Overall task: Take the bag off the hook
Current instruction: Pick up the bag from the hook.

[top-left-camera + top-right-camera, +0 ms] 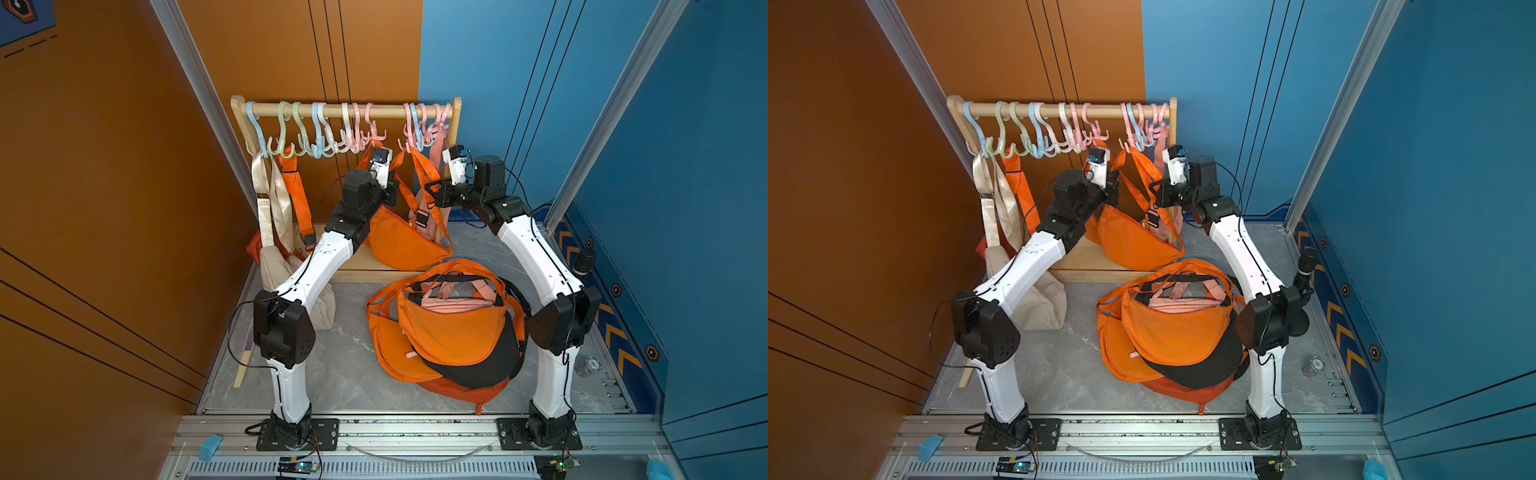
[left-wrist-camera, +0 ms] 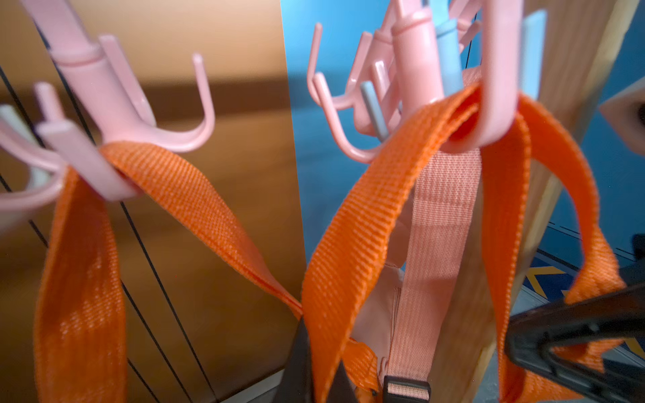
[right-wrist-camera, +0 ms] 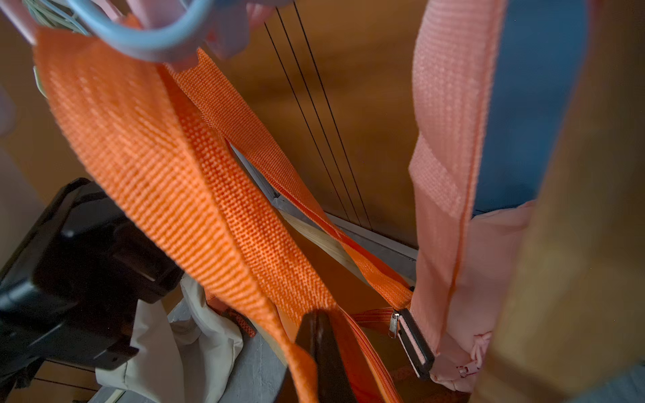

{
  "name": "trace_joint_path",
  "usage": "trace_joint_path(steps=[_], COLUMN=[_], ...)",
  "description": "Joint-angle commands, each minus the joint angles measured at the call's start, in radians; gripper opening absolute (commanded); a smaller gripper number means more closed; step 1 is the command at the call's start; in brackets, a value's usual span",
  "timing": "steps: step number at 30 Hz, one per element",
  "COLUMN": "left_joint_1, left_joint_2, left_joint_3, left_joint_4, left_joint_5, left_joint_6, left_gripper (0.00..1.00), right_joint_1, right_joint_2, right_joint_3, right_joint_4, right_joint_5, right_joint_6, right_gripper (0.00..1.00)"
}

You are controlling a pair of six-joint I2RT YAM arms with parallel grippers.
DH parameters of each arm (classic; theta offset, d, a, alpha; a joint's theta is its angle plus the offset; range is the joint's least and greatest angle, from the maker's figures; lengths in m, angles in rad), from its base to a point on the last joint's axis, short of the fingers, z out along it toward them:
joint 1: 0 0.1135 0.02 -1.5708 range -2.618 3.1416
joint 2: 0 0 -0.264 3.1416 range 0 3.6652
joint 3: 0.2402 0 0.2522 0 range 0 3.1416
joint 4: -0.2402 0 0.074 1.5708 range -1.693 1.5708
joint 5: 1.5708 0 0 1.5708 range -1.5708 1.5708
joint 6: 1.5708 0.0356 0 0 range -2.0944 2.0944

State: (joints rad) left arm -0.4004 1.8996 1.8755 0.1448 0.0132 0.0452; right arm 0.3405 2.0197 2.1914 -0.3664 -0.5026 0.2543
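The orange bag point(image 1: 399, 245) point(image 1: 1133, 245) hangs in the middle of the rack, with its strap point(image 2: 349, 244) looped over a pink hook point(image 2: 495, 104) and running over a second pink hook point(image 2: 115, 115). My left gripper point(image 2: 324, 377) point(image 1: 394, 192) sits just below the hooks and is shut on one run of the orange strap. My right gripper point(image 3: 324, 352) point(image 1: 430, 191) is a little to the right, shut on another run of the same strap point(image 3: 167, 167). In the right wrist view a blue hook point(image 3: 146, 38) crosses above the strap.
A wooden rail point(image 1: 345, 110) carries several coloured hooks. A beige bag point(image 1: 274, 266) and an orange strap point(image 1: 297, 187) hang at its left end. A pink bag point(image 1: 432, 216) hangs by the right post. A pile of bags point(image 1: 449, 328) lies on the grey table.
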Motion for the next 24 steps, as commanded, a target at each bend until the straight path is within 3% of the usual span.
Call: trace_joint_path(steps=[1,16,24], left_joint_1=[-0.004,-0.002,-0.003], left_joint_2=[-0.05,0.02,-0.014], left_joint_3=[0.007,0.288,0.276], left_joint_4=[0.024,-0.157,-0.179], left_joint_5=[0.035,0.029,0.006], left_joint_6=[0.001,-0.018,-0.013], left_gripper=[0.0,0.0,0.0], right_joint_1=[0.008,0.031,0.046], right_joint_2=[-0.03,-0.022,-0.042], right_joint_3=[0.003,0.108,0.088], right_joint_4=[0.045,0.017,-0.001], right_joint_5=[-0.014,0.009,0.009], right_joint_6=[0.031,0.043,0.041], right_gripper=[0.0,0.0,0.0])
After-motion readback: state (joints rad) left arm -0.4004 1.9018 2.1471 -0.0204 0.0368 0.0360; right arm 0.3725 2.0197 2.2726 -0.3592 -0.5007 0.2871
